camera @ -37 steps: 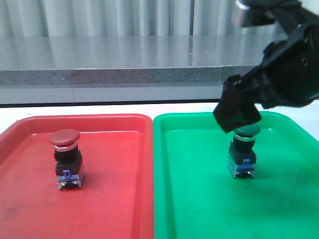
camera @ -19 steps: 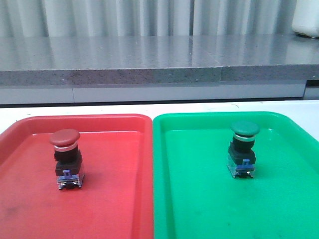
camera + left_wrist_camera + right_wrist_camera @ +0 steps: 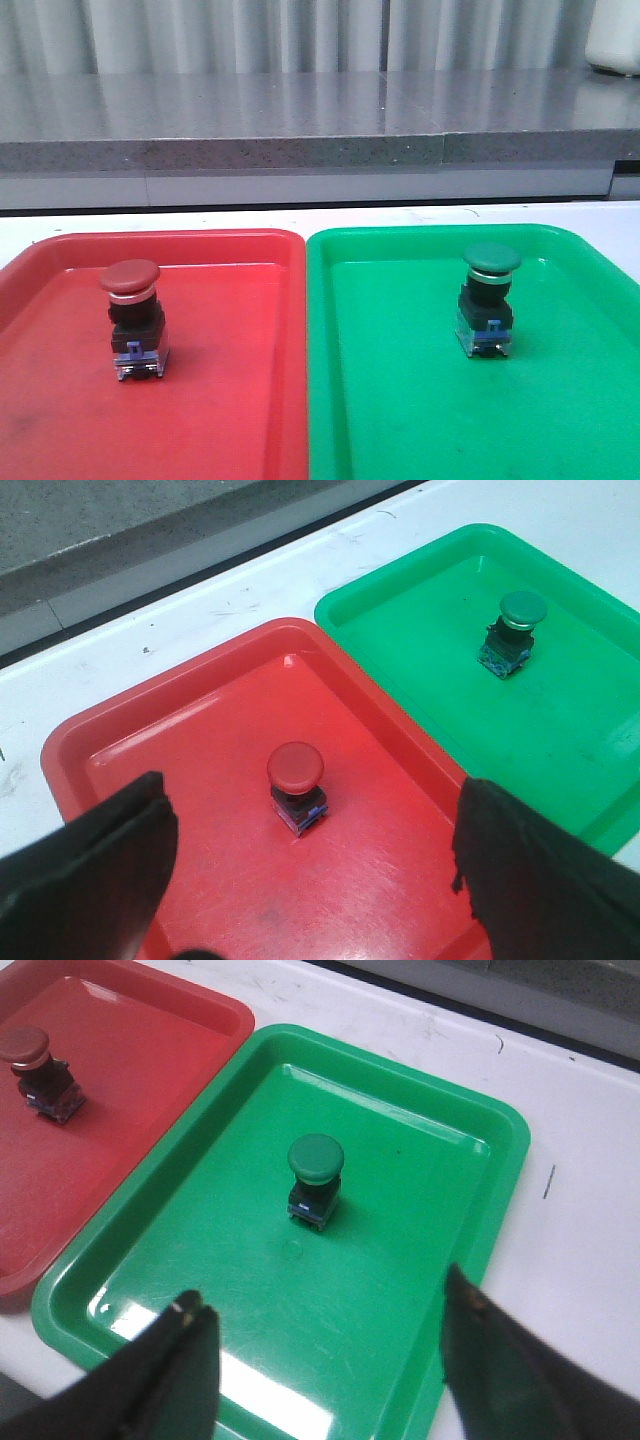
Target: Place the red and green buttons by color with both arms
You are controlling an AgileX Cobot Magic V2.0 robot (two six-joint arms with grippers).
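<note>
The red button (image 3: 132, 320) stands upright in the red tray (image 3: 230, 400); it also shows in the left wrist view (image 3: 296, 785) and in the right wrist view (image 3: 35, 1070). The green button (image 3: 488, 300) stands upright in the green tray (image 3: 400, 420); it also shows in the right wrist view (image 3: 314, 1180) and in the left wrist view (image 3: 516, 630). My left gripper (image 3: 315, 855) is open and empty, high above the red tray. My right gripper (image 3: 325, 1345) is open and empty, high above the green tray. Neither gripper shows in the front view.
The two trays lie side by side on a white table (image 3: 200, 218). A grey stone ledge (image 3: 300, 120) runs along the back. A white object (image 3: 615, 40) stands at the back right.
Earlier my right gripper hung over the green button in the front view; it has lifted away and left that view. The buttons have not moved.
</note>
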